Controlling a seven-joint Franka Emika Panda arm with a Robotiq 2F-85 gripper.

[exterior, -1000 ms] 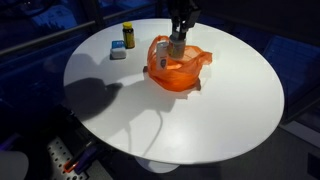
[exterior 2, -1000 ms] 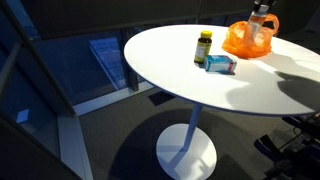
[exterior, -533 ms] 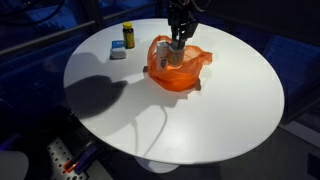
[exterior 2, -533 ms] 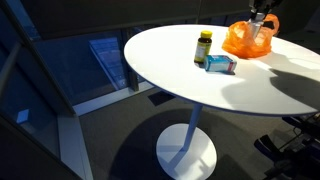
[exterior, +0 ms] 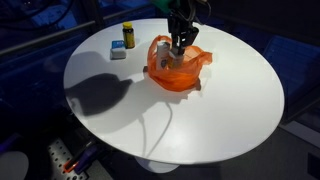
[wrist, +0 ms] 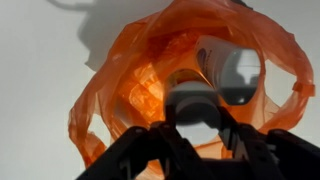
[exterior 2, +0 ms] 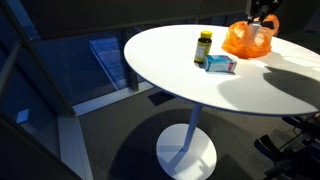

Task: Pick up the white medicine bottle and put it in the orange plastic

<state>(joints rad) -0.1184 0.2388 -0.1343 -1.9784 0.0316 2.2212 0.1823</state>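
Observation:
The orange plastic bag (exterior: 178, 68) sits crumpled and open on the round white table (exterior: 170, 110). It also shows in the other exterior view (exterior 2: 248, 40). The white medicine bottle (exterior: 173, 59) stands inside the bag. In the wrist view the bottle (wrist: 195, 105) sits among the orange folds (wrist: 130, 90), between my fingers. My gripper (exterior: 180, 42) hangs just above the bag's mouth with its fingers closed on the bottle. It shows at the frame's top edge (exterior 2: 262, 12) and in the wrist view (wrist: 195, 140).
A dark bottle with a yellow cap (exterior: 128, 35) and a small blue-and-white box (exterior: 118, 52) stand at the table's far side, also seen in the other exterior view (exterior 2: 204, 46) (exterior 2: 221, 64). The floor around the table is dark.
My gripper still holds the bottle and has moved down a little. The bottle stays inside the bag.

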